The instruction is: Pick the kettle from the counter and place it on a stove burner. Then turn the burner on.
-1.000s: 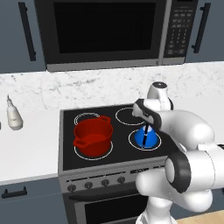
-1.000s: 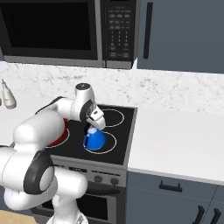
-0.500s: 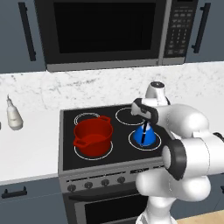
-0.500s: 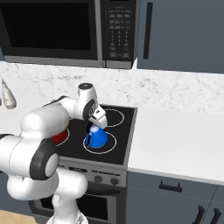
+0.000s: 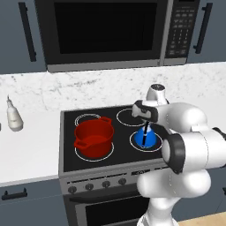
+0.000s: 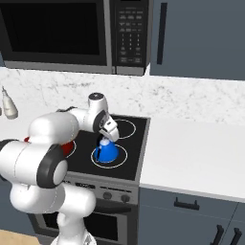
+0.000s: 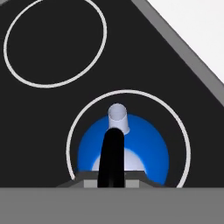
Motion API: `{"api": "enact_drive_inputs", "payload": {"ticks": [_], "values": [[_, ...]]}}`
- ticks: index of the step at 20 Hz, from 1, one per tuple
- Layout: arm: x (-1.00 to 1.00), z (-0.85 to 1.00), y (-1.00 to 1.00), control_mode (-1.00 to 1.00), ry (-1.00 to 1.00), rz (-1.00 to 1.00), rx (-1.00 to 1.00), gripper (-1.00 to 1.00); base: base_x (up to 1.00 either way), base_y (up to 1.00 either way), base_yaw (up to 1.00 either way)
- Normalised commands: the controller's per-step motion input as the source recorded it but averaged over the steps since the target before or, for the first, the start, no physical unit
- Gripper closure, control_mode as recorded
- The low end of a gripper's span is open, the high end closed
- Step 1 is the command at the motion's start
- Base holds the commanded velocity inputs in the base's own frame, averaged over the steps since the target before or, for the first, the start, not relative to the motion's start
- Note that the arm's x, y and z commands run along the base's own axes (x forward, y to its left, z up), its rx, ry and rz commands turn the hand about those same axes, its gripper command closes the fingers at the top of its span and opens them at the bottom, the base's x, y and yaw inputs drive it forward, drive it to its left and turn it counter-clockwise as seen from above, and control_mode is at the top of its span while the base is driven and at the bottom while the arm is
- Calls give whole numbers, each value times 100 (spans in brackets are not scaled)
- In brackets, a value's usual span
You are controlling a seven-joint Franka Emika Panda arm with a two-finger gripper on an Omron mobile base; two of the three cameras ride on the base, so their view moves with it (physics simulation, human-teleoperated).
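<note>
The small blue kettle (image 5: 144, 138) (image 6: 108, 151) (image 7: 148, 144) stands upright inside the front right stove burner (image 5: 155, 146) (image 6: 120, 156) (image 7: 184, 131), a single white ring on the black cooktop. Its thin black handle (image 7: 111, 153) runs up into my gripper (image 5: 147, 125) (image 6: 104, 139) (image 7: 111, 181), which hangs straight above it. The fingers appear shut on the handle's top, with their tips mostly hidden at the bottom of the hand view. White counter (image 6: 191, 153) lies right of the stove.
A red two-handled pot (image 5: 93, 137) sits on the front left burner. The back right ring (image 7: 54, 41) (image 5: 130, 117) is bare. A pale bottle (image 5: 14, 117) (image 6: 8, 105) stands on the left counter. A knob row (image 5: 97, 185) fronts the stove, with a microwave (image 5: 106, 31) overhead.
The arm's elbow has swung a little, while the gripper and the kettle have stayed over the front right burner.
</note>
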Motion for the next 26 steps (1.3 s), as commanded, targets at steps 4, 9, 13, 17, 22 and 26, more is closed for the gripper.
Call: {"api": "enact_drive_inputs", "payload": {"ticks": [4,9,13,17,22,26], "values": [[16,-2,-26,-100,-1,0,0,100,0,0,0],[6,0,-17,-100,0,0,0,100,0,0,0],[0,0,0,-100,0,0,0,-100,0,0,0],[0,1,0,-100,0,0,0,-100,0,0,0],[0,34,0,-100,0,0,0,-100,0,0,0],[-15,61,0,-100,-4,0,0,-100,0,0,0]]}}
